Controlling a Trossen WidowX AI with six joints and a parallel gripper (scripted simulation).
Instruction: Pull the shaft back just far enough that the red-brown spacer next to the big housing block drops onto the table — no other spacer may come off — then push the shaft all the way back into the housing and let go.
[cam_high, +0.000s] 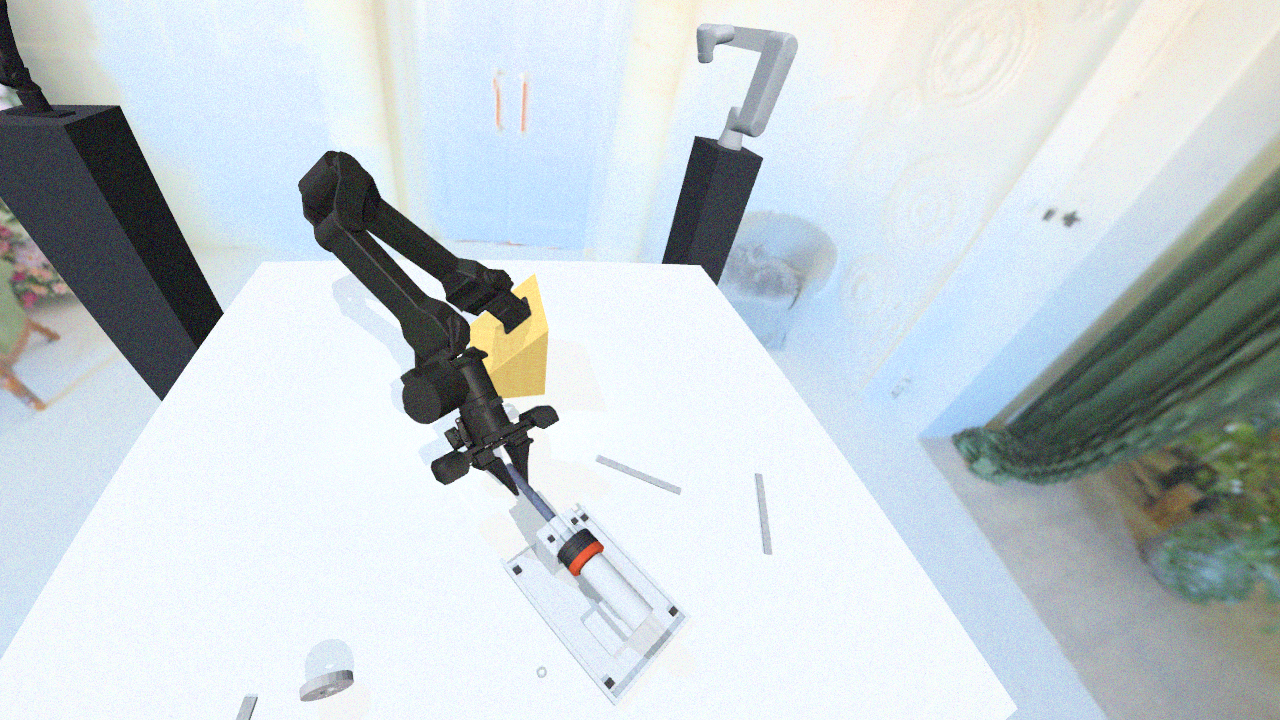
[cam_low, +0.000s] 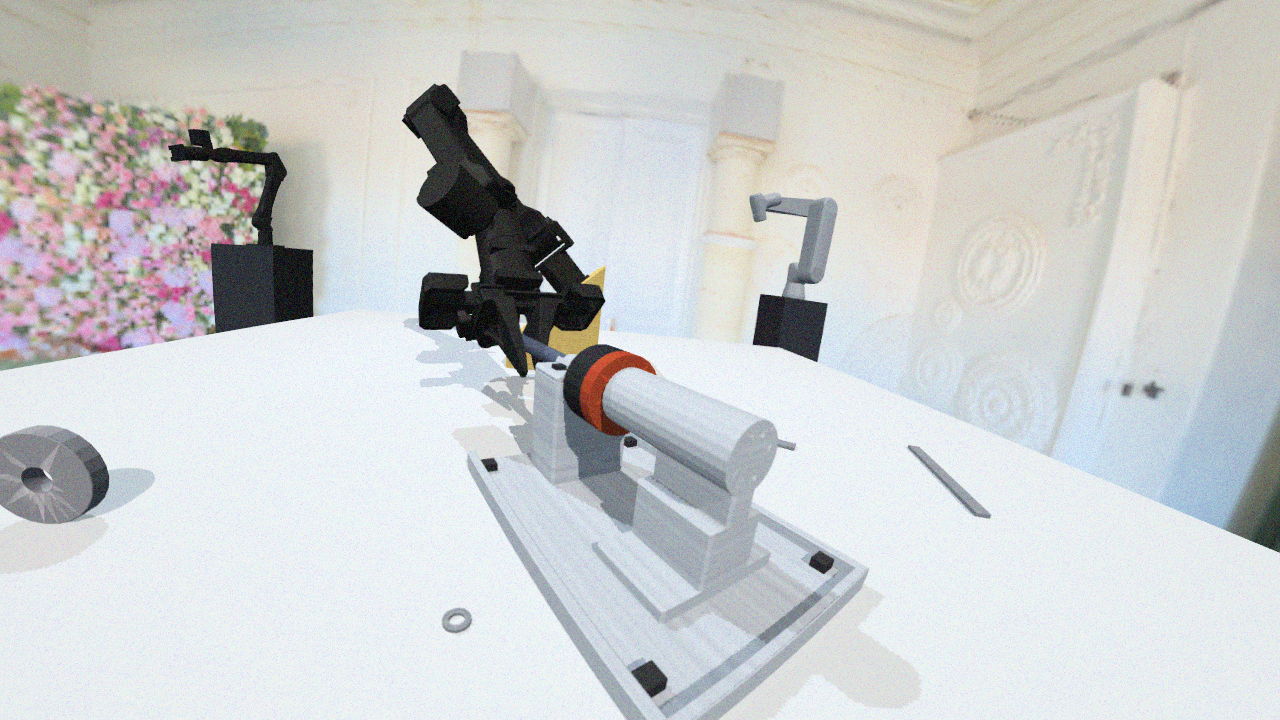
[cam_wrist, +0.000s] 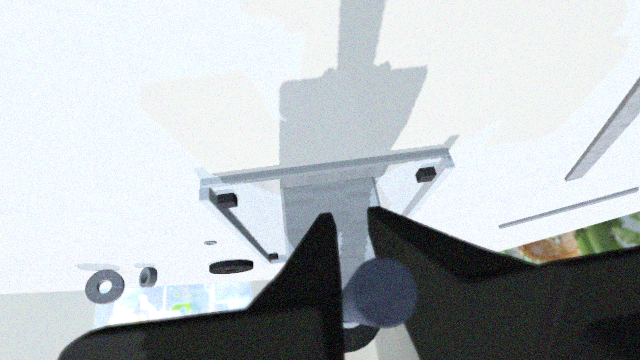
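My gripper (cam_high: 520, 488) (cam_low: 531, 358) (cam_wrist: 349, 222) is shut on the blue-grey shaft (cam_high: 539, 502) (cam_low: 542, 348) (cam_wrist: 384, 294), whose round end faces the wrist view. The shaft runs into the small upright block (cam_low: 548, 429). Beyond this block, the black spacer (cam_high: 573, 543) (cam_low: 577, 374) and the red-brown spacer (cam_high: 585, 558) (cam_low: 592, 394) sit side by side. The red-brown one meets the pale cylindrical housing (cam_high: 617, 587) (cam_low: 684, 416). No spacer lies on the base plate (cam_high: 556, 631) (cam_low: 805, 619) where it shows. The shaft inside the spacers and housing is hidden.
A yellow wedge (cam_high: 528, 362) stands behind, beside the arm. Flat grey strips (cam_high: 638, 474) (cam_high: 763, 514) lie to the right. A thick grey disc (cam_high: 326, 686) (cam_low: 71, 483) stands at the front left, and a small grey ring (cam_low: 456, 629) lies left of the base plate.
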